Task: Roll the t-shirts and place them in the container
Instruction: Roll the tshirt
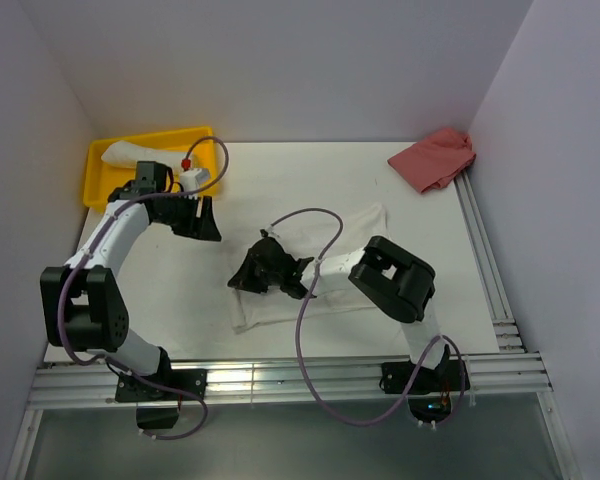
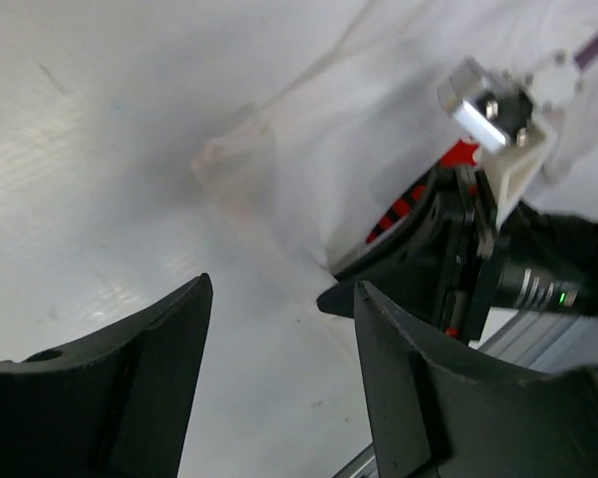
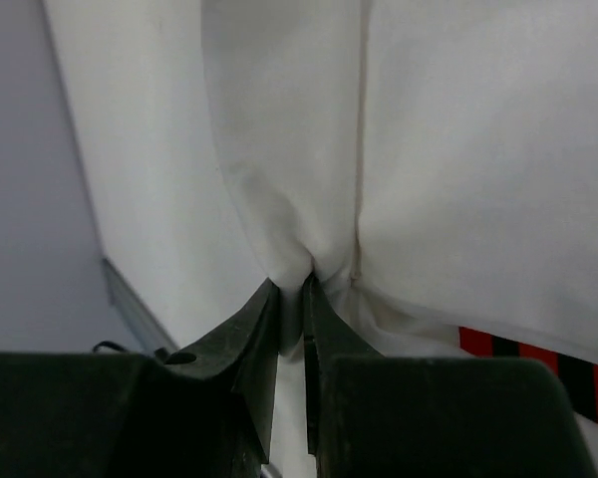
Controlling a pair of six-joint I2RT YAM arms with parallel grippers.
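Observation:
A white t-shirt (image 1: 352,228) lies flattened across the middle of the table, with a red print (image 3: 538,370) showing at its underside. My right gripper (image 1: 244,279) is at its left end, shut on a pinched fold of the shirt (image 3: 292,286). My left gripper (image 1: 206,221) is open and empty, hovering over bare table just left of the shirt (image 2: 359,139); its wrist view shows the right gripper (image 2: 448,269) mostly beyond the right finger, not between the fingers. A second white t-shirt (image 1: 126,152) lies rolled in the yellow bin (image 1: 98,186).
The yellow bin stands at the back left, behind my left arm. A pinkish-red cloth (image 1: 435,158) lies crumpled at the back right corner. Metal rails (image 1: 490,270) run along the right and near edges. A purple cable (image 1: 310,215) arcs over the shirt.

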